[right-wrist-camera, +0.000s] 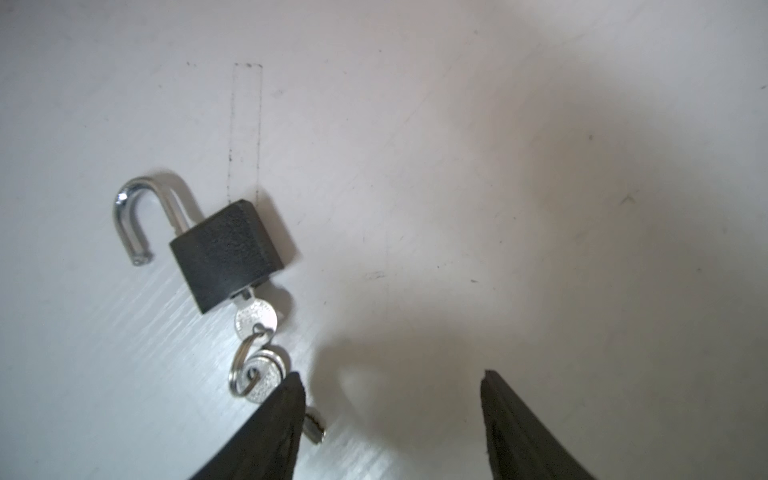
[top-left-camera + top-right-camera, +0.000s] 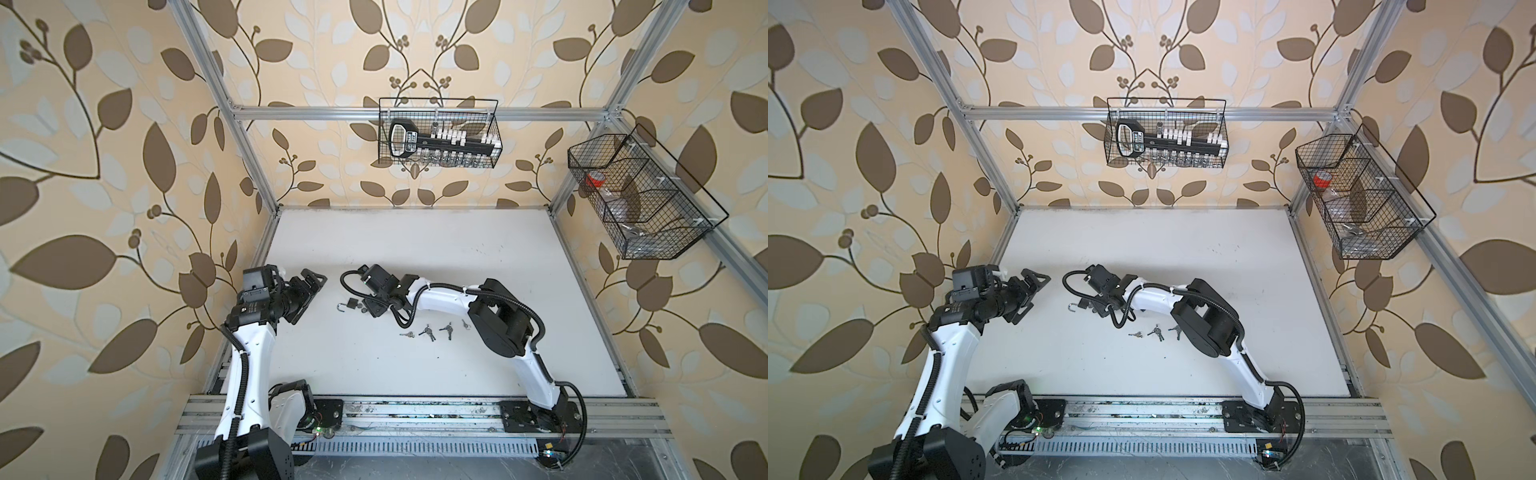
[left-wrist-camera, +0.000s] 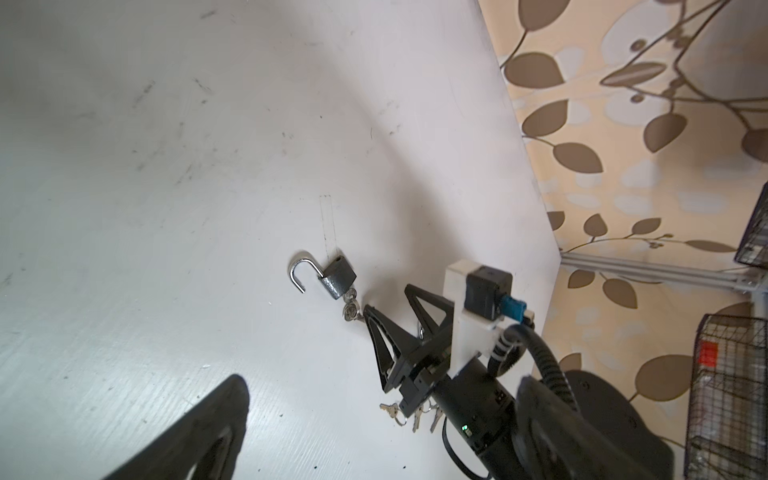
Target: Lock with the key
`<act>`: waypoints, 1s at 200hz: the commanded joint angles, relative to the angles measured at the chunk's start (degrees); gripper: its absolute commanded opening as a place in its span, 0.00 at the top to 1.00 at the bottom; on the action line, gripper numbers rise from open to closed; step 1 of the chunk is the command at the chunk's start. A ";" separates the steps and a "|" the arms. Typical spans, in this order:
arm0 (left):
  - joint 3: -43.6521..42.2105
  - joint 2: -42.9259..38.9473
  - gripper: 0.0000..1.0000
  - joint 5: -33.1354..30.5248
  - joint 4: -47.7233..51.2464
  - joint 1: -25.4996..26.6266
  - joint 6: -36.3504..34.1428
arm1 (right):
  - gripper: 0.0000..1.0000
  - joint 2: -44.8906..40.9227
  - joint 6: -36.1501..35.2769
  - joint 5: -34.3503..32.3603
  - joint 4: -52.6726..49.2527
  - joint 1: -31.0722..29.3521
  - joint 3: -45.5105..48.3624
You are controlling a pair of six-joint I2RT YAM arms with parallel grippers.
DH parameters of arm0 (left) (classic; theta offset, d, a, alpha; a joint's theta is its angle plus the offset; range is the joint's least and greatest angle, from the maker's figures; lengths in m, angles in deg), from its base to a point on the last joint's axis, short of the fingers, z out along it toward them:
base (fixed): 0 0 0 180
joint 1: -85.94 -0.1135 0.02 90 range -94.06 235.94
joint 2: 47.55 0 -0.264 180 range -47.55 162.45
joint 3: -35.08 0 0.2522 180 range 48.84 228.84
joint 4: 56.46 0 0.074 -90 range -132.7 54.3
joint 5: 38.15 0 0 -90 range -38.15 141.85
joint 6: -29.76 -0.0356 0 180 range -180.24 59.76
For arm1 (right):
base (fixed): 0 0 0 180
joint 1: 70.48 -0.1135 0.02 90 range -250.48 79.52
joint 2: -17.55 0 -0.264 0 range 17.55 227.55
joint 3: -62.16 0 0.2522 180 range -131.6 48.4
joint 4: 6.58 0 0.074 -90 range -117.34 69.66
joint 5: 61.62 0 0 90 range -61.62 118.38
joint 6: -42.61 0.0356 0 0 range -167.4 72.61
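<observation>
Padlock (image 1: 226, 253) lies just ahead of the right gripper (image 1: 390, 376), shackle (image 1: 129, 216) swung open, key (image 1: 254, 316) seated in its base. That gripper's jaws stand apart, empty; the left gripper (image 2: 313, 291), farther off, gapes wide too. Best pinch the key's head squarely while the other gripper pins the body. Beyond both, 1 rear basket (image 2: 436, 99) holds a black-and-white tool rack (image 2: 440, 143); 1 side basket (image 2: 648, 245), a red item (image 2: 595, 179).
</observation>
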 commanded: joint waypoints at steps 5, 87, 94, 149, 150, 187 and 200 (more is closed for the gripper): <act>-0.67 -2.86 0.01 4.66 -0.35 -3.77 0.32 | 0.30 -2.35 -6.91 7.41 6.48 -0.36 0.57; -3.83 -5.65 0.01 3.70 0.96 -6.50 2.04 | 0.30 8.77 -16.09 16.06 0.28 -0.31 -12.09; -3.80 -5.59 0.01 3.68 1.06 -6.50 2.05 | 0.30 9.59 -16.19 15.93 -0.31 -0.32 -13.24; -3.58 -6.40 0.01 3.17 1.84 -6.58 1.11 | 0.32 13.47 -16.65 14.71 -3.00 0.02 -18.28; -3.60 -6.45 0.01 3.13 1.84 -6.54 1.11 | 0.32 13.55 -16.64 14.71 -3.05 0.05 -18.39; -4.08 -6.81 0.01 3.35 1.74 -6.54 1.21 | 0.37 15.32 -16.66 15.37 -5.18 0.19 -20.52; -3.86 -7.00 0.01 3.17 1.92 -6.57 1.07 | 0.39 15.92 -16.74 15.80 -5.85 0.17 -21.12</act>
